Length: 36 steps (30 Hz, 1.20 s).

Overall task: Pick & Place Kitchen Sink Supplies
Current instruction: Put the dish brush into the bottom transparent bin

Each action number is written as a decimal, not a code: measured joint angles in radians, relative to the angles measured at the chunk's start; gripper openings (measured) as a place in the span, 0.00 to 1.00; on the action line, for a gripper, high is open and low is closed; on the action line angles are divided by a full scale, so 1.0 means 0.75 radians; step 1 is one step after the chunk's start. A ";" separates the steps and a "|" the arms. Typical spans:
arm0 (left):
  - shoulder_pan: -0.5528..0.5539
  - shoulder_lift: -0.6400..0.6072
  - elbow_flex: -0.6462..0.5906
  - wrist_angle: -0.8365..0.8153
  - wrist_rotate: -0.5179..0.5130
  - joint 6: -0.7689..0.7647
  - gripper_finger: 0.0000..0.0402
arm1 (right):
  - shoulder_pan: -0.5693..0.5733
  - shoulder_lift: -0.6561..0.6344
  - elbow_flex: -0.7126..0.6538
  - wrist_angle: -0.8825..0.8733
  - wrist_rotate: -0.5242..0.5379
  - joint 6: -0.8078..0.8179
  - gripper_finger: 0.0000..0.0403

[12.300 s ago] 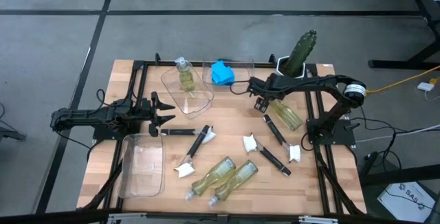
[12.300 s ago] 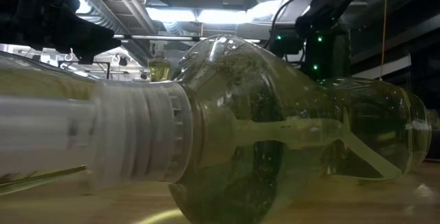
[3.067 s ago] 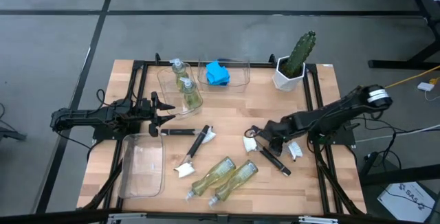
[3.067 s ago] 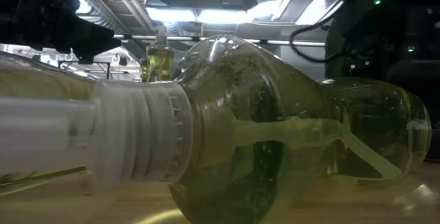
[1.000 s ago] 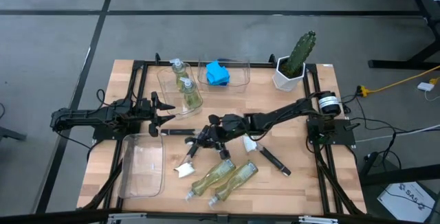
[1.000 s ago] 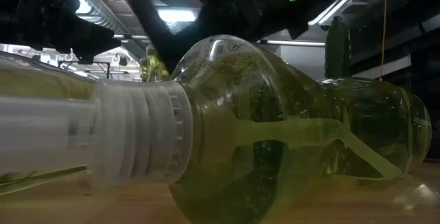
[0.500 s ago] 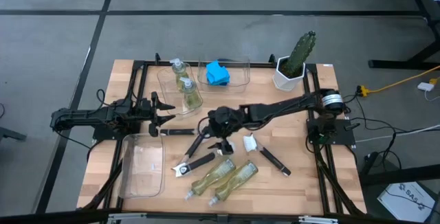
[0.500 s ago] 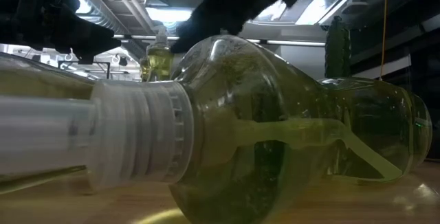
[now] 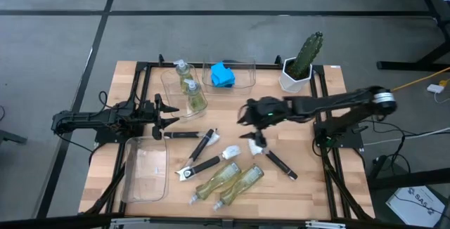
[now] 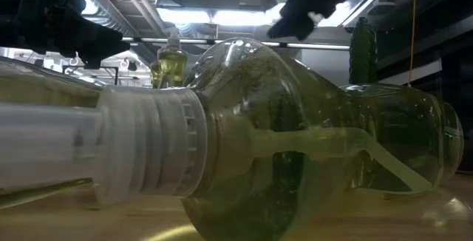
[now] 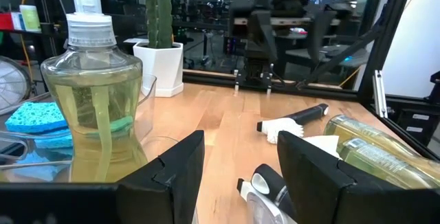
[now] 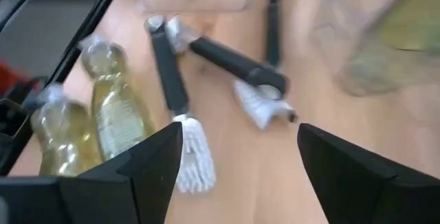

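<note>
Hanging over the table's middle, the right gripper (image 9: 247, 114) has its fingers wide apart and holds nothing. Brushes (image 9: 205, 164) and two bottles (image 9: 228, 178) lie near the front edge, probably awaiting sorting. Left gripper (image 9: 169, 113) waits half open, empty, at the left edge.

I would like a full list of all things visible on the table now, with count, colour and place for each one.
Soap bottles: four, clear with pale yellow-green soap; two upright in the rear left bin, two lying at the front centre.
Sponges: at least two, bright blue, in the rear centre bin.
Dish brushes: four, black handles, white heads; three left of centre, one right of centre.
Clear bins: three; two at the rear, one empty at the front left.
Cactus: one, green, white pot, rear right.
Left gripper: dark, open, at the left edge.
Right gripper: dark, open, empty, above the table centre.
</note>
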<state>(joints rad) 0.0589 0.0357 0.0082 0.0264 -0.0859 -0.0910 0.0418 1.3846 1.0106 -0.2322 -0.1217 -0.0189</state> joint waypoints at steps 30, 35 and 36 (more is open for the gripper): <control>0.000 0.000 0.000 0.000 0.001 0.000 0.45 | 0.001 -1.338 -1.244 0.610 0.291 0.181 0.71; 0.000 0.000 0.000 0.000 0.001 0.000 0.45 | 0.001 -1.554 -1.286 0.455 0.338 0.198 0.71; 0.000 0.000 0.000 0.000 0.001 0.000 0.45 | 0.001 -1.595 -1.291 0.429 0.339 0.197 0.71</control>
<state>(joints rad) 0.0587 0.0357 0.0085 0.0261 -0.0853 -0.0910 0.0422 0.1886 0.0422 0.0893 0.1322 0.1288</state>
